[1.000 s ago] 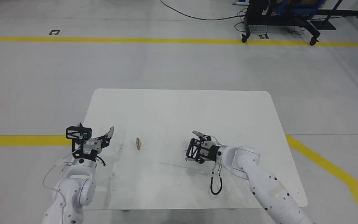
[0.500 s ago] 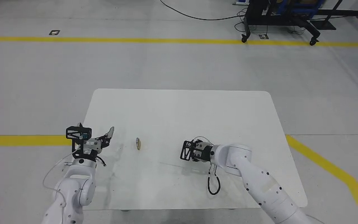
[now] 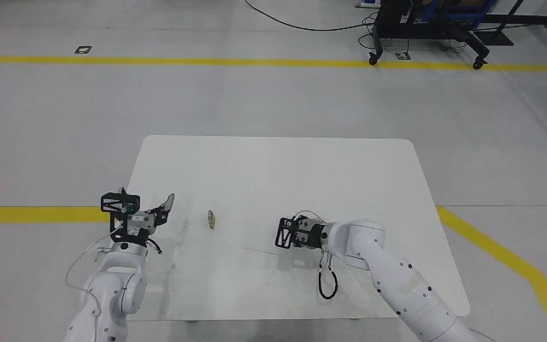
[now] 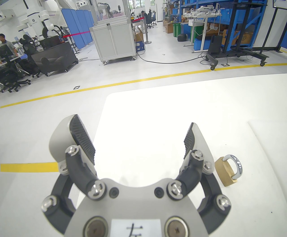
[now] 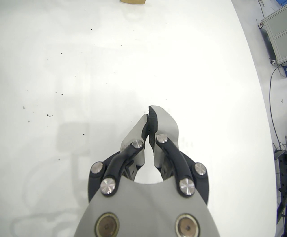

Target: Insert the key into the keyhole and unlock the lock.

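A brass padlock (image 3: pixel 210 220) with a silver shackle lies on the white table (image 3: pixel 282 162), left of centre. It also appears in the left wrist view as the padlock (image 4: pixel 227 170), just beside one finger. My left gripper (image 3: pixel 158 209) hovers at the table's left edge, open and holding nothing (image 4: pixel 134 128). My right gripper (image 3: pixel 280 232) sits low over the table, right of the padlock, pointing toward it. Its pads are pressed together (image 5: pixel 149 113); I cannot tell if anything thin is held between them. The padlock's brass edge (image 5: pixel 132 1) shows straight ahead of it.
A black cable loop (image 3: pixel 325 280) hangs from the right arm onto the table. Small dark specks (image 5: pixel 48 115) dot the surface. Yellow floor lines (image 3: pixel 256 61) run past the table, and a wheeled rack (image 3: pixel 427 34) stands far behind.
The right gripper has shifted a little left toward the padlock and turned over the last second, then stayed put. The left arm and the padlock have not moved.
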